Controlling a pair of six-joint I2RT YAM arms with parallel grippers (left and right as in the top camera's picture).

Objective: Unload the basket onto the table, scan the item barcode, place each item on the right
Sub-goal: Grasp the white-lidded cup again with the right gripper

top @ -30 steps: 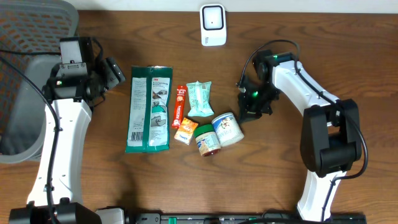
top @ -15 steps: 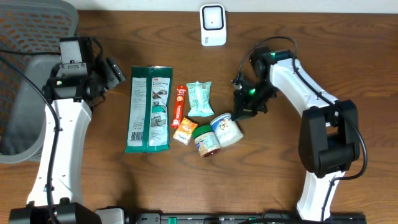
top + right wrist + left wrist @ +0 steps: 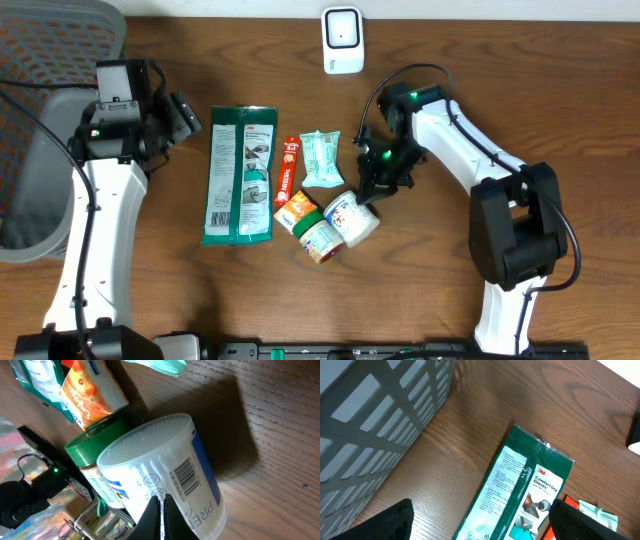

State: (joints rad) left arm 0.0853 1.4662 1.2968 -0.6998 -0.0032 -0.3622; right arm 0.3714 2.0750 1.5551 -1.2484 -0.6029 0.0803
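Several items lie mid-table: a green gloves package [image 3: 241, 175], a red stick pack [image 3: 288, 170], a mint packet [image 3: 322, 157], an orange packet [image 3: 297, 211], a green-lidded jar [image 3: 322, 238] and a white tub [image 3: 350, 217]. A white scanner [image 3: 343, 40] stands at the far edge. My right gripper [image 3: 372, 190] is shut, and its tips [image 3: 161, 502] press against the side of the white tub [image 3: 165, 475] just below its barcode [image 3: 187, 471]. My left gripper [image 3: 185, 115] hovers open, left of the gloves package [image 3: 520, 495], holding nothing.
A grey slatted basket [image 3: 40, 150] stands at the left edge, close beside my left arm; its wall [image 3: 370, 425] fills the upper left of the left wrist view. The jar [image 3: 95, 455] and orange packet [image 3: 92, 392] crowd against the tub.
My right gripper has swung left and toward the near edge into the white tub, shoving the tub and the green-lidded jar leftward. The left arm has stayed still.
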